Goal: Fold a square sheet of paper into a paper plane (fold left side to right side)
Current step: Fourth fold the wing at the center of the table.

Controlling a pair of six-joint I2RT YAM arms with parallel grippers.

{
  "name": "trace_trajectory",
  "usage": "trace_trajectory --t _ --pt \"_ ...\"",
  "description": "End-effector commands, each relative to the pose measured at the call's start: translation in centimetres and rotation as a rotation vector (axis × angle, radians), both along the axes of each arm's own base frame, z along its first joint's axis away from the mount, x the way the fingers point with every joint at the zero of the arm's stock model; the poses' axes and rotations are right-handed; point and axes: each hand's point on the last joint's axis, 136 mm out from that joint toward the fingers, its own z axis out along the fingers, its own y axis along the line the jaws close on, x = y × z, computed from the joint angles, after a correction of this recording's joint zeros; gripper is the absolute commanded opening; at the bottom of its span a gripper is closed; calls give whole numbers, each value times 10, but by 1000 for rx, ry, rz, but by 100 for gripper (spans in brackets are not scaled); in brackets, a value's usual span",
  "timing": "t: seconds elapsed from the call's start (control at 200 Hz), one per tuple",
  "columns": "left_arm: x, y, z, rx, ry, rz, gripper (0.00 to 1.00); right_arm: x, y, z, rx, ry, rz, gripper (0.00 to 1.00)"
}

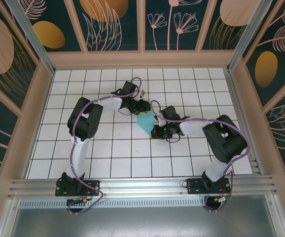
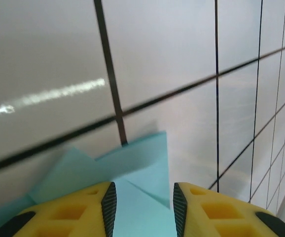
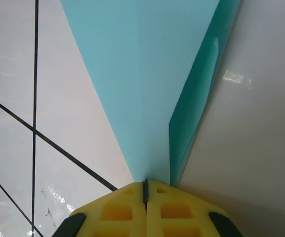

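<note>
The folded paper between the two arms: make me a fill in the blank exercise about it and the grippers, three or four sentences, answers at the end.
1. In the top view the folded paper lies ____ the two grippers.
2. The right gripper is ____ on an edge of the paper.
3. The left gripper has its jaws ____, with paper showing in the gap.
4. The table is white, marked with a black ____.

Missing words: between; shut; open; grid
</note>
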Motion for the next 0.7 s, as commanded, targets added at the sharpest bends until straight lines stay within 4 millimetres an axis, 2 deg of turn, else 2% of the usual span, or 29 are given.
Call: trace_trajectory --t 0.0,0.12,0.205,0.305,0.435,0.55,0.691 --pt "43 37 -25 125 -82 85 40 -61 -54 -58 -261 243 -10 6" --pt "55 41 -30 138 -79 93 40 -60 -53 -58 -256 243 -11 6" --pt "63 43 -23 133 -93 100 40 -59 -52 -57 -249 241 -13 6" --pt "70 47 1 125 -134 108 41 -55 -49 -55 -227 236 -19 6" --pt "75 56 44 135 -214 117 44 -45 -47 -47 -195 212 -14 6" --pt "67 63 78 142 -275 120 44 -36 -48 -38 -183 190 6 6" --pt "36 58 103 42 -298 96 42 -37 -47 -35 -184 185 35 7"
